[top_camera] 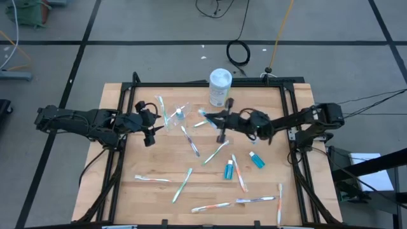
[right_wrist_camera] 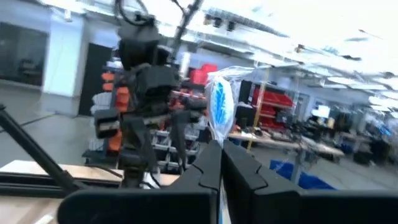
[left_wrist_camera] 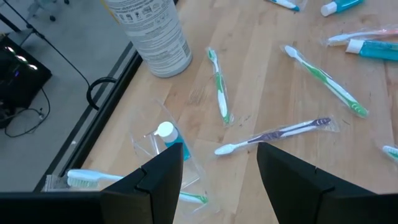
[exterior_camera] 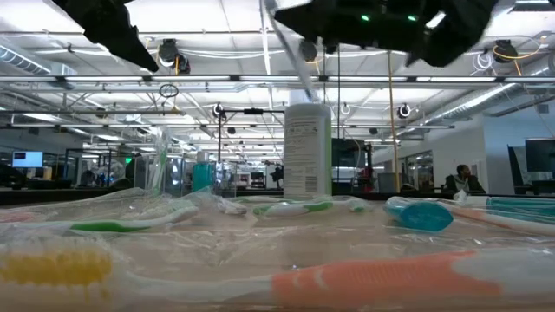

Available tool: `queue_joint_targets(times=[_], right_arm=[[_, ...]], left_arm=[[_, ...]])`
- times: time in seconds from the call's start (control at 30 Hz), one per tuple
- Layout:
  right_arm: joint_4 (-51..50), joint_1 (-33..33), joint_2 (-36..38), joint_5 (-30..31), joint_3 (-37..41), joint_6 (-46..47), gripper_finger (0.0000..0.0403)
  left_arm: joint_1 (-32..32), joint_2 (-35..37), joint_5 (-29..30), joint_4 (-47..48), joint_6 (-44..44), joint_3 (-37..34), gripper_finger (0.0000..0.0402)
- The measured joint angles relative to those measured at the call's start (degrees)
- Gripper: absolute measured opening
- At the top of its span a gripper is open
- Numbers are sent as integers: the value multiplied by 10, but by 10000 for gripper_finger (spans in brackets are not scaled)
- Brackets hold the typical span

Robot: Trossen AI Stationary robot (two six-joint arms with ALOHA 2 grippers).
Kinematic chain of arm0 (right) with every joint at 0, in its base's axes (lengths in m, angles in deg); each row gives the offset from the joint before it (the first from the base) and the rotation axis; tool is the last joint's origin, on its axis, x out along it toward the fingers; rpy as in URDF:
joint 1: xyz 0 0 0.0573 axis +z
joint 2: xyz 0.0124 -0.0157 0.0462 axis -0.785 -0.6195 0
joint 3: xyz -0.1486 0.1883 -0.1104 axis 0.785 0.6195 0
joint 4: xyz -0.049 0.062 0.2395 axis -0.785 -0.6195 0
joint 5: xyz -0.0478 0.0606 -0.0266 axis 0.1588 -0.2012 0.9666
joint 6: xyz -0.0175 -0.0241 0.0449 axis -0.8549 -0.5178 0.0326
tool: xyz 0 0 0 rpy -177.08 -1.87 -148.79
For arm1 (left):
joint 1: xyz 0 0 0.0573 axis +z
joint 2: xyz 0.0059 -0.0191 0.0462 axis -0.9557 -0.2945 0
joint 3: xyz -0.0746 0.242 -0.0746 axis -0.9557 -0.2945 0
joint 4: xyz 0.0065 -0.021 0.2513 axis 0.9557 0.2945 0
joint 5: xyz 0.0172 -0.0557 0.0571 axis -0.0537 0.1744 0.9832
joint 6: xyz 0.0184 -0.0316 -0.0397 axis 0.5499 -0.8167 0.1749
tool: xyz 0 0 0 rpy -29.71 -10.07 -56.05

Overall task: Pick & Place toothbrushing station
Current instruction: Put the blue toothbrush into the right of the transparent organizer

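On the left side of the table my left gripper [top_camera: 154, 129] hangs with its jaws wide and nothing between them, just short of the clear plastic container with a teal tube [left_wrist_camera: 171, 141] inside. That container looks thin and light, so I'd expect it to skid or crumple if pinched hard; the rim seems the place to take it. Toothbrushes [top_camera: 190, 140] lie scattered across the wood in slippery wrappers, slim and best gripped mid-handle. At centre, my right gripper [top_camera: 205, 116] is clamped shut on a wrapped toothbrush [right_wrist_camera: 219, 104], lifted off the table; its bristles look blue, though I can't be sure. Behind it stands a white canister [top_camera: 220, 86], close enough to get knocked. Further right, two more teal tubes [top_camera: 256, 159] lie among the brushes, crowding any approach.
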Motion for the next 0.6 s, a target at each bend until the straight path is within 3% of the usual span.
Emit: queue_joint_targets(times=[0.13, 0.33, 0.6], right_arm=[[-11, -7, -71, -5, -86, -17, 0], [2, -26, -173, 68, -198, -14, 0], [22, -61, -292, 67, -319, -10, 0]], left_arm=[[0, 0, 0, 0, -2, 0, 212], [0, 0, -6, 0, 3, 0, 212], [0, 0, -16, 1, 33, 0, 212]])
